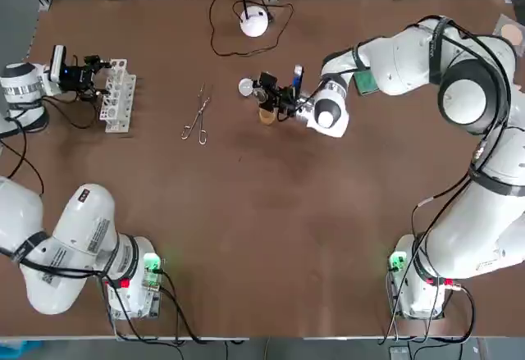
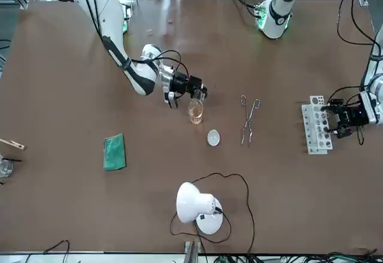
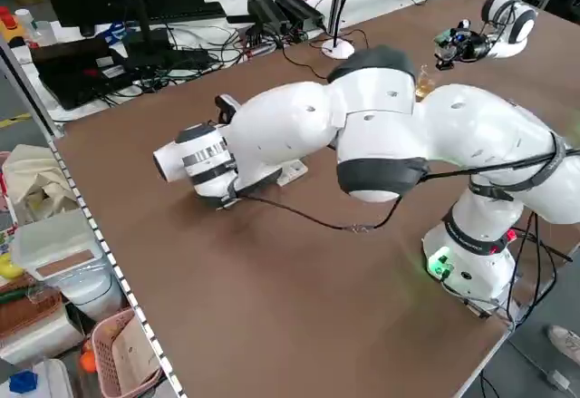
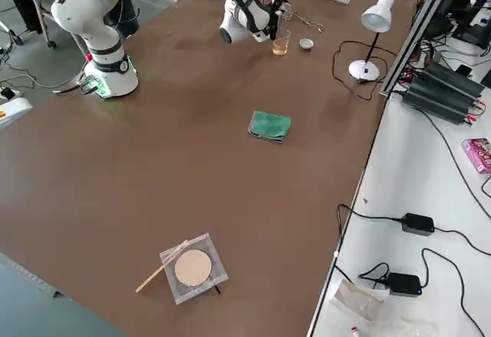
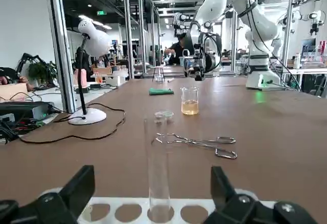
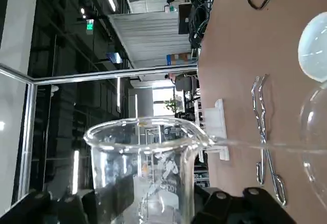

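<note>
beaker in the grip: the held beaker (image 6: 143,168) is small, clear glass with a pouring lip. it is turned on its side in the air, lip toward the tabletop (image 1: 287,212). no liquid shows in it.
right end effector (image 1: 267,91): over the middle of the tabletop, toward the far side. its two fingers are clamped on the held beaker's wall, one on each side, below the rim.
amber beaker (image 2: 195,114): stands upright on the tabletop just below and beside the held beaker, partly filled with amber liquid. no finger touches it.
handling of the beakers: judged light, stiff, smooth and slippery, with thin walls that crack under a hard squeeze or a knock against the other glass.
where to hold: across the straight wall at about mid-height, clear of the flared rim and lip, with only enough pressure to stop a slide.
left end effector (image 1: 98,71): far left, at the rack (image 1: 119,96). its fingers stand apart on either side of the test tube (image 5: 158,168), not touching it.
test tube: upright in a rack hole, apparently empty. judged very light, brittle and slick, best taken on the bare upper length above the rack and lifted straight up.
neighbours: watch glass (image 2: 213,137) near the amber beaker; tongs (image 1: 197,114) between beakers and rack; lamp (image 1: 254,22) at the far edge; green cloth (image 2: 114,152) well apart to the right.
</note>
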### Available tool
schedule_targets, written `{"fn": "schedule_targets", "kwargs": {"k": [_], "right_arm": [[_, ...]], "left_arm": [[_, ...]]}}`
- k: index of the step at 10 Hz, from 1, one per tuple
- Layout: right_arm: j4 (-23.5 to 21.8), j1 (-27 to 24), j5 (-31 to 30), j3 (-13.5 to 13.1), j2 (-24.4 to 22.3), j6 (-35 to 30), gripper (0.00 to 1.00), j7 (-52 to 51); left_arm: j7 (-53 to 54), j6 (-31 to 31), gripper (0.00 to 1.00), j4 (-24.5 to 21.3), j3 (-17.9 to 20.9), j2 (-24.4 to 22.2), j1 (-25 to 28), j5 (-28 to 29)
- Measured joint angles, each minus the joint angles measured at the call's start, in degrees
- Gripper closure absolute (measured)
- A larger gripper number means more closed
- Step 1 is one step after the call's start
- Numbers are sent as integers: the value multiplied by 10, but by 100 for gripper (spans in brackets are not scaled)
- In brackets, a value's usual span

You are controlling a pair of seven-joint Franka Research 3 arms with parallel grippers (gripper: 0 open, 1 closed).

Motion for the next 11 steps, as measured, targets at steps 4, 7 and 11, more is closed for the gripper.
{"fn": "schedule_targets", "kwargs": {"k": [4, 7, 11], "right_arm": [[2, 0, 1, 0, 0, 0, 61, 34], [3, -1, 2, 0, 0, 1, 61, 62], [4, -1, 2, 0, 0, 1, 61, 109]], "left_arm": [[-6, -5, 0, 12, -1, -89, 2, 0], [-65, -3, 0, 16, -2, -173, -12, 25], [-211, 33, 0, 3, -3, -291, -55, 47]]}}
